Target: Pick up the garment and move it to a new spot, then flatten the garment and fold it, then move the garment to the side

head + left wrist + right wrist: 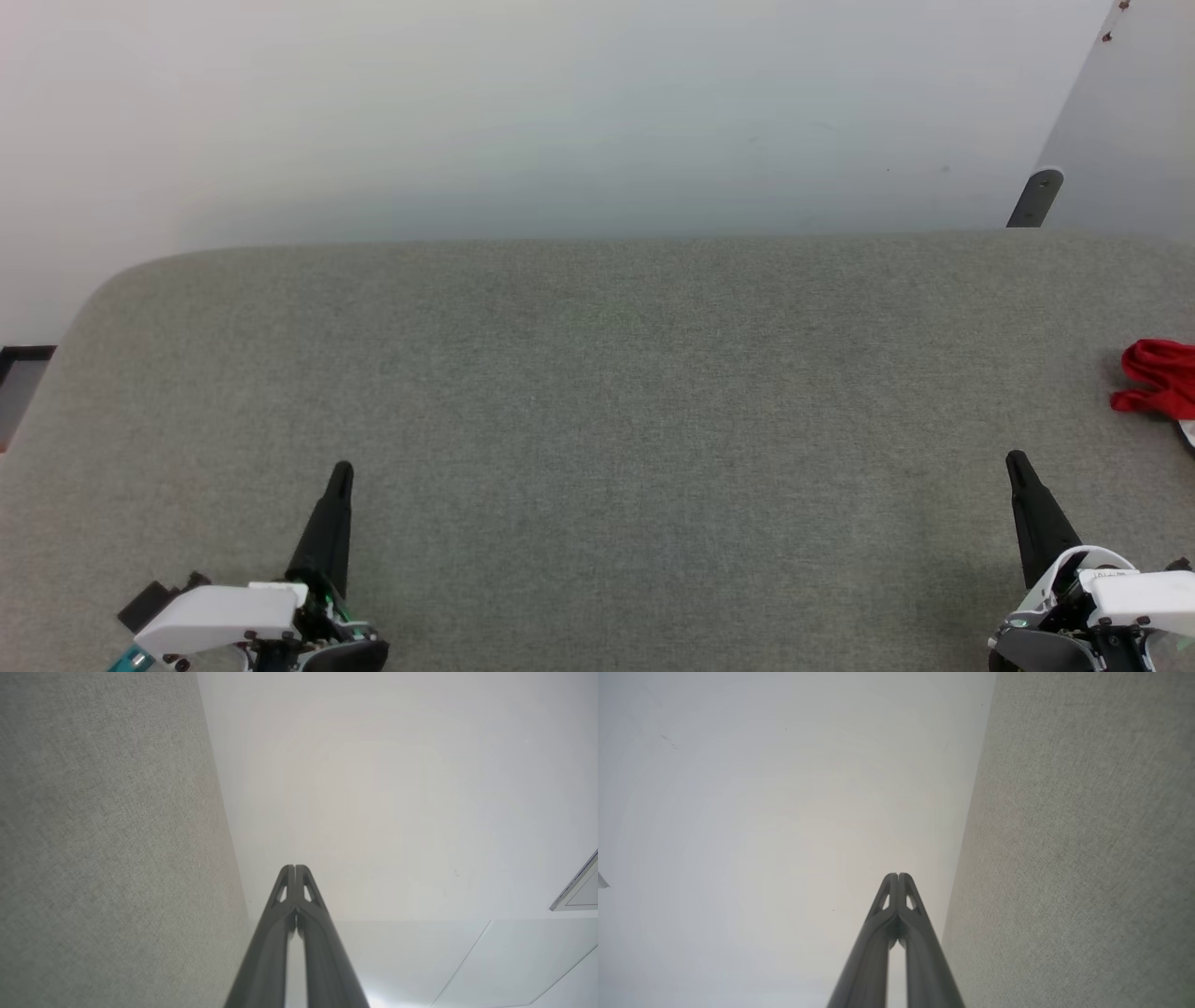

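Observation:
The garment (pixel 1160 379) lies bunched at the far right edge of the head view, a crumpled red heap with a bit of white below it, cut off by the frame. My left gripper (pixel 342 469) rests at the lower left over the grey fabric surface (pixel 597 392), fingers together and holding nothing. My right gripper (pixel 1016 459) sits at the lower right, a short way below and left of the garment, also shut and empty. In the left wrist view the left gripper (pixel 295 867) has its tips touching. The right gripper (pixel 898 875) looks the same in its own view.
A white wall (pixel 560 112) rises behind the grey surface. A dark bracket (pixel 1034 198) and a pale panel stand at the back right. The surface's rounded corner (pixel 103 289) lies at the back left, with a dark floor strip (pixel 23 359) beyond it.

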Controlling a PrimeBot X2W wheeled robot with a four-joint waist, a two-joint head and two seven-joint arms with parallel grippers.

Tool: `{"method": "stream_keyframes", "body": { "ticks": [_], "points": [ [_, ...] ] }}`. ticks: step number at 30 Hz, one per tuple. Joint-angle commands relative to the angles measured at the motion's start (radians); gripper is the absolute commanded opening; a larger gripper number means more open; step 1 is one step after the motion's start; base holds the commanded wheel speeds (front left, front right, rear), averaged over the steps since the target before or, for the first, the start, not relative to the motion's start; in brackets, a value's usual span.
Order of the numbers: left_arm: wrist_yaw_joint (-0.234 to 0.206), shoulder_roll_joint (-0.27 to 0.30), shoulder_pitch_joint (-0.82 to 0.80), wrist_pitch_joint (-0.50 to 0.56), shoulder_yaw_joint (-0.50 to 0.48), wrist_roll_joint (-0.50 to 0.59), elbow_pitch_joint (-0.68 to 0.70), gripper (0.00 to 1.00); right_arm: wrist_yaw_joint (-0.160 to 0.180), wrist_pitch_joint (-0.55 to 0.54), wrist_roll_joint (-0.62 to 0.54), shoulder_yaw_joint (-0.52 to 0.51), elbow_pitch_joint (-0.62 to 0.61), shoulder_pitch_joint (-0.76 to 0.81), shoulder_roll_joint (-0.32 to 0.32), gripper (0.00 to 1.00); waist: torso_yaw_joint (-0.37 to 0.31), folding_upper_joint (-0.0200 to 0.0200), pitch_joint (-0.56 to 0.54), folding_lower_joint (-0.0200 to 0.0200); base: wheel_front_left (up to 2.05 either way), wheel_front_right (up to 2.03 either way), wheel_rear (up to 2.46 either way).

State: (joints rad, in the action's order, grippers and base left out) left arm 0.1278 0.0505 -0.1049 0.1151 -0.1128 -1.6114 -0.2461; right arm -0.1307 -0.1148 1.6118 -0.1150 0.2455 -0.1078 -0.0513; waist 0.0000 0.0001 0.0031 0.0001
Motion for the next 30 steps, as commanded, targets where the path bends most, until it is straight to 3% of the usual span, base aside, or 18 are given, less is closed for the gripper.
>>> {"method": "stream_keyframes", "body": {
  "ticks": [1,30],
  "points": [
    [0.006,-0.001,-0.010,0.002,-0.003,-0.003,-0.001,0.00,0.000,-0.002,0.002,0.000,0.000,-0.004,0.004,0.00,0.000,-0.0001,0.000,-0.0001,0.00,0.00,0.00],
    [0.006,-0.001,-0.010,0.002,-0.003,-0.003,-0.001,0.00,0.000,-0.002,0.002,0.000,0.000,-0.003,0.004,0.00,0.000,-0.0001,0.000,-0.0001,0.00,0.00,0.00]
  ]
}}
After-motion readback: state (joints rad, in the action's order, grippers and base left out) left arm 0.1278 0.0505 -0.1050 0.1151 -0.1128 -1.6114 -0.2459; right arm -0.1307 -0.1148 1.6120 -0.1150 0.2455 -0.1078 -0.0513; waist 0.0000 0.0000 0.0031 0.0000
